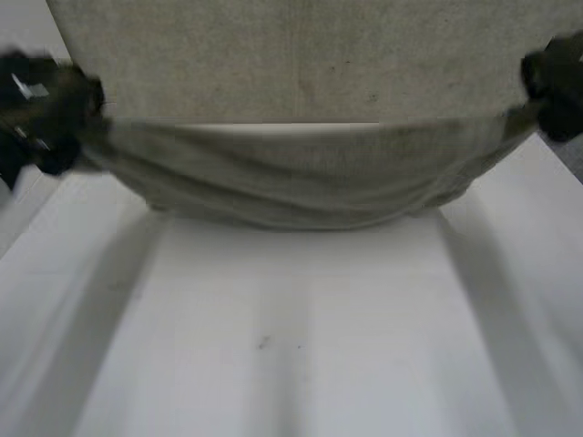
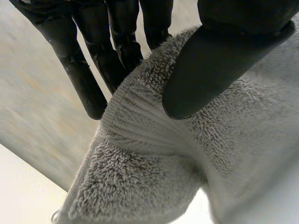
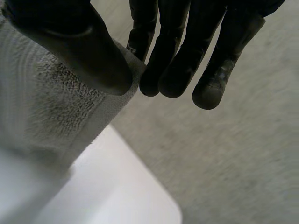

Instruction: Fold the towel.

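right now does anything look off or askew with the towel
Nothing stands out. The left hand and the right hand each pinch one end of the lifted edge of the towel. That edge sags in the middle, as slack cloth would. No tear or stain shows on it.

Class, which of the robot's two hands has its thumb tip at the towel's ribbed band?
The left hand: its thumb tip meets the towel's ribbed band; the right hand's thumb sits on the smooth flat hem.

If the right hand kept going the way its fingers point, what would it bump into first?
Probably nothing close. The right hand is pinching the towel, and past its fingertips lies a grey surface beside the table. How far away is unclear.
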Controlling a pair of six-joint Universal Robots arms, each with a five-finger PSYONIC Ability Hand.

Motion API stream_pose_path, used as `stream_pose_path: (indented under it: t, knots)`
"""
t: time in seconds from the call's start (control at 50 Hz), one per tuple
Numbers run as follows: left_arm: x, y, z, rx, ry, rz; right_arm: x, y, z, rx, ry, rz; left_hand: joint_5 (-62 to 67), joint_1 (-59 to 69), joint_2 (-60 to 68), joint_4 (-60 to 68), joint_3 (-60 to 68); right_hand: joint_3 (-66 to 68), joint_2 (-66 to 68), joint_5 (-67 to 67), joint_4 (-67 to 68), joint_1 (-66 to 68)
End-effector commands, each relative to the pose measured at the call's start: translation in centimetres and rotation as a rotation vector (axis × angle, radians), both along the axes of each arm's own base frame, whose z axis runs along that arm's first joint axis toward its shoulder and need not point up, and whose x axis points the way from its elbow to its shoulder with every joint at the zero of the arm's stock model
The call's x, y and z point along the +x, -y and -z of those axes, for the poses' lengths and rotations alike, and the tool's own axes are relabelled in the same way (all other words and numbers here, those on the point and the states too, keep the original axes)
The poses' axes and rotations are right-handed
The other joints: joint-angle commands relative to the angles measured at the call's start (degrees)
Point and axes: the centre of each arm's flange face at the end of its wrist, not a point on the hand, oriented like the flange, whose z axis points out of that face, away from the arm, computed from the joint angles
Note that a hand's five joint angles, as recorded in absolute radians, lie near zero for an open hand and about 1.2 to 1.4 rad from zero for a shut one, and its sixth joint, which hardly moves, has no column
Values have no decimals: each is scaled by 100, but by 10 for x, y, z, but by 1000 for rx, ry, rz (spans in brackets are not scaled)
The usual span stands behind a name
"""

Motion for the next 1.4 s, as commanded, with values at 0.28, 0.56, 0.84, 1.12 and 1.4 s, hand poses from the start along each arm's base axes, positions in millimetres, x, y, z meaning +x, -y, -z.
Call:
stream_pose_path:
  t: [0.28, 0.56, 0.84, 1.12, 1.4]
  knots:
    - [-14, 28, 15, 183, 37, 3, 6, 16, -14, 125, 2, -15, 1131, 1164, 1025, 1027, 1035, 222, 351, 296, 172, 282]
    - [-55, 133, 26, 87, 65, -13, 44, 105, -5, -41, 132, 0, 1131, 1164, 1025, 1027, 1035, 222, 351, 296, 172, 282]
    - [-51, 134, -61, -151, -267, -77, 36, 100, -73, -278, 382, -33, 1131, 1164, 1025, 1027, 1035, 222, 351, 296, 172, 282]
    - [-47, 95, 96, 266, -60, -55, 27, 88, 75, 187, 151, -63, 1131, 1164, 1025, 1027, 1035, 222, 351, 296, 172, 282]
    - [-31, 30, 169, 387, 182, -37, -15, 60, 121, 313, 81, 5, 1131, 1164, 1025, 1027, 1035, 222, 351, 296, 172, 282]
